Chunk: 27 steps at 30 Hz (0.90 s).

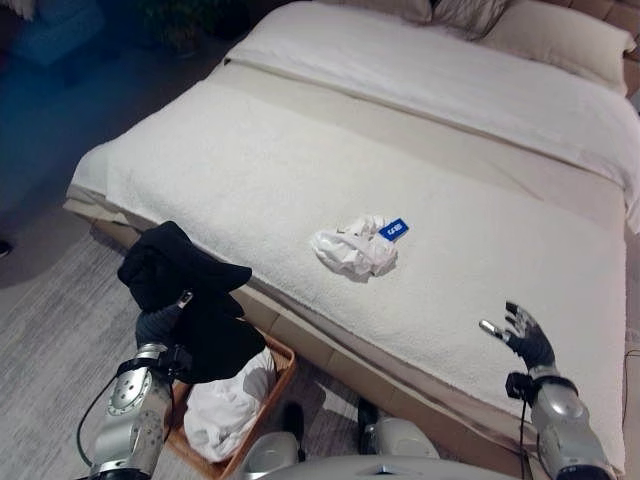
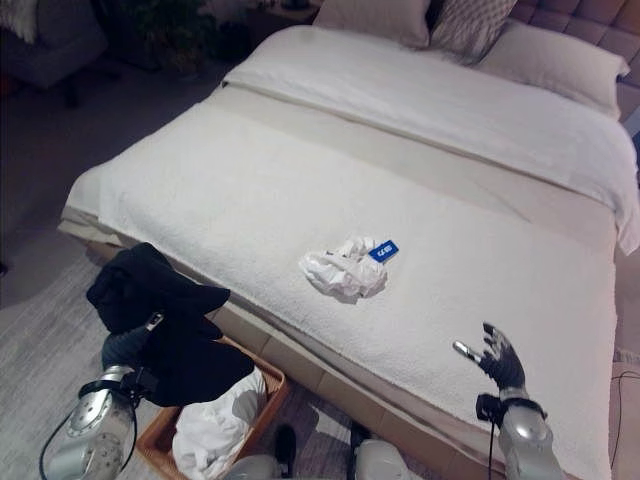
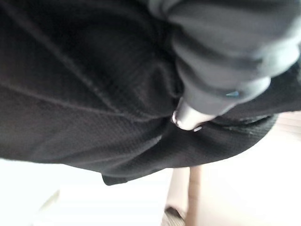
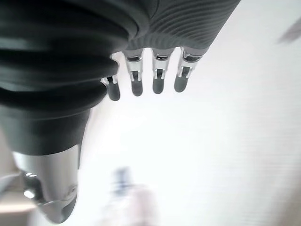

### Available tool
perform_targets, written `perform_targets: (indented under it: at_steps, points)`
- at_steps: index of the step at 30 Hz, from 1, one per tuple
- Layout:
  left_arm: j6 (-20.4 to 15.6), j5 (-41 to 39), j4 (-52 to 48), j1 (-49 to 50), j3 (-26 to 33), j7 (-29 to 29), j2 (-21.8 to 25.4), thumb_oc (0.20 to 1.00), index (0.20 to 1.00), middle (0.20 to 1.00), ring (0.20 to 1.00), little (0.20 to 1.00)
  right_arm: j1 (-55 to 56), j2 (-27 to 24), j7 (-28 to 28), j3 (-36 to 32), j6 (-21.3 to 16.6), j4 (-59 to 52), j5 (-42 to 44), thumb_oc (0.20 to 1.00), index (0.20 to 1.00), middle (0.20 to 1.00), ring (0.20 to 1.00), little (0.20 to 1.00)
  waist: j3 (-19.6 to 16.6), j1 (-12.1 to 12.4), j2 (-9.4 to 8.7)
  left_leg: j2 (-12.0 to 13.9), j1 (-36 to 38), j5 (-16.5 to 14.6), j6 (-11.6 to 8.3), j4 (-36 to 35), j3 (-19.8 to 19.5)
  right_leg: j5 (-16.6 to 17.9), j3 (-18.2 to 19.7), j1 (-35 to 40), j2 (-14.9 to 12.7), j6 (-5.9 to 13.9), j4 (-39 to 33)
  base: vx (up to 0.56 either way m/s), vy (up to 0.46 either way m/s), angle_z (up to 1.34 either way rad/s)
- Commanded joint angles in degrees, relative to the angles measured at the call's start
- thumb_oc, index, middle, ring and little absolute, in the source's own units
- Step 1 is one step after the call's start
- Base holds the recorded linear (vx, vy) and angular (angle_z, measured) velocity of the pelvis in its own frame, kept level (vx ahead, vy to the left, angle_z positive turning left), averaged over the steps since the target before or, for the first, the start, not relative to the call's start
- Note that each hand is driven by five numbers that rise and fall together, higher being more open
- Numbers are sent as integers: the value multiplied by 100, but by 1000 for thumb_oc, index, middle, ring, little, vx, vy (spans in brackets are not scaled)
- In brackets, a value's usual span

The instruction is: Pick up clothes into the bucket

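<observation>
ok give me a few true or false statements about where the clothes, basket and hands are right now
1. The left hand holds a black garment above the basket. True.
2. The basket is empty. False: white clothes already lie in it.
3. A crumpled white garment lies on the bed. True.
4. The right hand grips that white garment. False: it hovers open over the bed's near edge, apart from the garment.
5. The basket stands on the bed. False: it sits on the floor beside the bed.
</observation>
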Motion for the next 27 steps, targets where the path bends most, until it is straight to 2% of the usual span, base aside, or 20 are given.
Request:
perform_targets:
  at_steps: [1, 4, 6, 11, 12, 13, 17, 20, 21, 22, 23, 27]
  points:
    - [-710, 356, -482, 8, 448, 188, 126, 200, 200, 200, 200, 200, -120, -148, -222, 68, -260, 48, -248, 1000, 1000, 1000, 1000, 1000, -142, -4, -149, -4, -554, -526, -66, 925, -211, -193, 70, 31, -343, 279, 342, -84, 33, 8]
    - [-835, 1005, -16, -10, 518, 650, 238, 200, 200, 200, 200, 200, -42, -109, -354, 302, -267, 746, -476, 1000, 1000, 1000, 1000, 1000, 165, 20, -196, -5, -908, -540, -70, 1219, -261, -178, 84, -269, -380, 264, 558, -86, 29, 7]
    - [-850, 1149, 82, -29, 525, 773, 279, 200, 200, 200, 200, 200, -33, -104, -379, 327, -274, 814, -503, 1000, 1000, 1000, 1000, 1000, 201, 27, -212, -7, -971, -537, -69, 1256, -273, -176, 73, -315, -386, 264, 585, -63, 21, 2]
    - [-944, 1852, 1376, -640, 313, 1675, 619, 200, 200, 200, 200, 200, -187, -105, -715, 617, -431, 1107, -449, 1000, 1000, 1000, 1000, 1000, 685, 44, -386, 39, -1548, -557, -83, 1672, -325, -216, 95, -847, -423, 241, 954, -92, 7, 3]
    - [-948, 1853, 1385, -653, 309, 1677, 623, 200, 200, 200, 200, 200, -193, -101, -715, 613, -432, 1109, -449, 1000, 1000, 1000, 1000, 1000, 671, 39, -389, 31, -1570, -526, -81, 1654, -329, -193, 91, -868, -431, 243, 940, -90, 6, 6]
    - [-919, 2182, 1736, -899, 171, 2053, 757, 200, 200, 200, 200, 200, -274, -85, -841, 729, -527, 1119, -365, 1000, 1000, 1000, 1000, 1000, 846, 28, -453, 41, -1768, -564, -77, 1830, -351, -237, 104, -1062, -437, 229, 1126, -82, 16, 6]
    - [-666, 3159, 2356, -1348, -183, 2707, 1268, 200, 200, 200, 200, 200, -453, -128, -1101, 905, -761, 887, -135, 1000, 1000, 1000, 1000, 1000, 1221, -7, -563, 24, -2263, -607, -41, 2230, -352, -316, 107, -1520, -453, 202, 1539, -106, 20, 5]
    - [-617, 3288, 2517, -1521, -307, 2842, 1407, 200, 200, 200, 200, 200, -512, -210, -1180, 935, -861, 696, 9, 1000, 1000, 1000, 1000, 1000, 1387, -23, -592, -19, -2605, -657, -6, 2527, -383, -382, 156, -1808, -463, 172, 1801, -118, 42, 1]
    - [-525, 3462, 2990, -1813, -487, 2997, 1604, 200, 200, 200, 200, 200, -547, -255, -1260, 981, -1007, 471, 241, 1000, 1000, 1000, 1000, 1000, 1504, -91, -611, -52, -2927, -712, 38, 2768, -395, -420, 204, -2120, -466, 132, 2019, -92, 43, 3]
    - [-496, 3522, 3049, -1883, -574, 3045, 1637, 200, 200, 200, 200, 200, -534, -270, -1272, 1009, -1041, 350, 294, 1000, 1000, 1000, 1000, 1000, 1504, -120, -615, -69, -3139, -737, 53, 2907, -409, -444, 230, -2307, -462, 113, 2111, -23, 43, 3]
    - [-454, 3634, 2993, -1890, -639, 3083, 1718, 200, 200, 200, 200, 200, -483, -298, -1268, 1044, -1089, 190, 342, 1000, 1000, 1000, 1000, 1000, 1504, -142, -609, -65, -3250, -963, 46, 3107, -444, -639, 282, -2421, -436, 129, 2313, 26, 31, 3]
    - [-295, 3985, 3387, -2095, -884, 3172, 2014, 200, 200, 200, 200, 200, -504, -420, -1331, 1240, -1157, -12, 354, 1000, 1000, 1000, 1000, 1000, 1504, -229, -608, -43, -3899, -1097, 104, 3612, -428, -739, 411, -3085, -376, 75, 2718, -11, 44, -5]
